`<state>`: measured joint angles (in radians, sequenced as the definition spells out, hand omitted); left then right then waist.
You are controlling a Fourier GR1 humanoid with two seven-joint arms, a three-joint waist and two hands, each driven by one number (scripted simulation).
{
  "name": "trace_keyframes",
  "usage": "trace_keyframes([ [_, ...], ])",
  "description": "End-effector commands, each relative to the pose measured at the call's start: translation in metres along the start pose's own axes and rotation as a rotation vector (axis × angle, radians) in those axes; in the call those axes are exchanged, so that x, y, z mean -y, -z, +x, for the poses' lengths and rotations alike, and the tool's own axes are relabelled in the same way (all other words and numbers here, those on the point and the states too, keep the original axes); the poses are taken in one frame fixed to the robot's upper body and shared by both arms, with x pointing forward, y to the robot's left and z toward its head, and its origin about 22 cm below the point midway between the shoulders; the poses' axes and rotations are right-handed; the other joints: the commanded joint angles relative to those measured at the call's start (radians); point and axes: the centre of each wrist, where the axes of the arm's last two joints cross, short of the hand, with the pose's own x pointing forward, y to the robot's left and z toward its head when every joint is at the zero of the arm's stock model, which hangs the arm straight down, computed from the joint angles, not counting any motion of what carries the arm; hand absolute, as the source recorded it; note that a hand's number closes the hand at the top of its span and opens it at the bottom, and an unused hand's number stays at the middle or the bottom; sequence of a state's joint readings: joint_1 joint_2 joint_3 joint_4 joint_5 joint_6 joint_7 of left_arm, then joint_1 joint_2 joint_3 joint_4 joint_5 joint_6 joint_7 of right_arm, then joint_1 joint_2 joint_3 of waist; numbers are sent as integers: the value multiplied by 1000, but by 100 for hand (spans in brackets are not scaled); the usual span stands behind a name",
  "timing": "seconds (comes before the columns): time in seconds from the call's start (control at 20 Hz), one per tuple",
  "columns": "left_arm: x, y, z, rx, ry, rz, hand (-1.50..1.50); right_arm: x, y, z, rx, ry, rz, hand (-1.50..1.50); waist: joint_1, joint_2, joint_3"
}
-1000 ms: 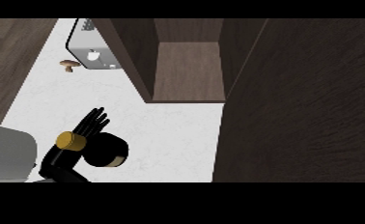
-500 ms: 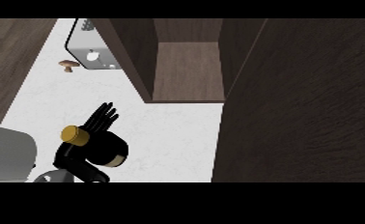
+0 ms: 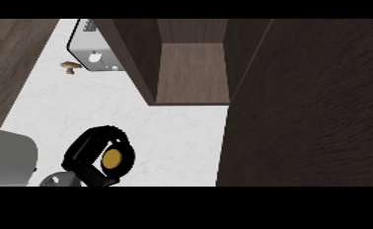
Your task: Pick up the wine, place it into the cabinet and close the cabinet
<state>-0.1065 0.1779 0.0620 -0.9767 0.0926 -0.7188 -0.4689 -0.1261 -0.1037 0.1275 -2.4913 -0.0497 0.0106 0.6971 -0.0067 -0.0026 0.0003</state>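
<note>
The wine bottle (image 3: 111, 159) shows end-on at the lower left as a dark body with a round gold end facing up. My left hand (image 3: 89, 150) is curled round it above the white counter, and most of the bottle is hidden by the hand. The cabinet (image 3: 193, 72) stands open ahead and to the right of the hand, with its brown shelf bare. Its dark door (image 3: 299, 109) is swung out and fills the right side of the view. My right hand does not show.
A grey box-shaped appliance stands at the back left with a small brown mushroom (image 3: 70, 66) beside it. White counter (image 3: 175, 134) stretches between my hand and the cabinet. A dark wood panel (image 3: 22, 60) runs along the left edge.
My left hand's fingers stood spread upward before and have now curled round the bottle. The bottle has tipped so that its gold end faces up, slightly further right.
</note>
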Motion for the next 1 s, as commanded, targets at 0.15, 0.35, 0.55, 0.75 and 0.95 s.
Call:
trace_keyframes([
  [0.15, -5, -4, 5, 125, 140, 57, 150, -1, -21, 14, 61, 31, 9, -150, 1, 1, -1],
  [0.35, -24, -31, 12, 188, 187, 450, 150, -2, -21, 8, 61, 28, -2, -150, 4, -2, -1],
  [0.55, -17, -12, 22, 258, 195, 490, 150, -8, -28, 12, 55, 28, 17, -150, 3, -1, 0],
  [0.75, -8, -8, 29, 339, 279, 506, 150, -1, -30, 4, 37, 33, 35, -150, 5, -1, 1],
  [0.95, 4, 0, 38, 431, 283, 495, 150, 3, -17, 7, 38, 28, 15, -150, 8, 1, 0],
])
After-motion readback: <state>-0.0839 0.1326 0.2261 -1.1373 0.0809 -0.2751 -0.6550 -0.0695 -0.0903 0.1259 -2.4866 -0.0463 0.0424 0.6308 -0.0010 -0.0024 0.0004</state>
